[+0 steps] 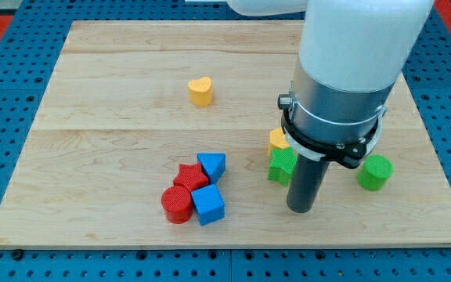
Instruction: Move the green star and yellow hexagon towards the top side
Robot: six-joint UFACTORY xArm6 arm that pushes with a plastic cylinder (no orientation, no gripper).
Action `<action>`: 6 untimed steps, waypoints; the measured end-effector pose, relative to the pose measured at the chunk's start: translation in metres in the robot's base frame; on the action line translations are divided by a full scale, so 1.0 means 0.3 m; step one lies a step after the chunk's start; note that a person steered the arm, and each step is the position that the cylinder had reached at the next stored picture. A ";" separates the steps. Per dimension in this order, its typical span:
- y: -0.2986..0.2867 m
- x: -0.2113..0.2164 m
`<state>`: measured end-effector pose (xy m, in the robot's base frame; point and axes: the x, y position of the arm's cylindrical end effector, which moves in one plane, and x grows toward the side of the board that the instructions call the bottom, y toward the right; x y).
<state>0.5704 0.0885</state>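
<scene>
No text — no labels; nothing readable.

Arm vertical, rod straight down, my tip (300,210) on the board.

You've got the green star (282,165) sitting flat on the board, right of centre toward the view's bottom, its right side hidden behind the rod. The yellow hexagon (278,140) is touching it on the top side, partly covered by the arm.
</scene>
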 end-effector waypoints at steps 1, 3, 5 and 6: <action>-0.014 -0.027; -0.039 -0.130; -0.039 -0.274; -0.036 -0.346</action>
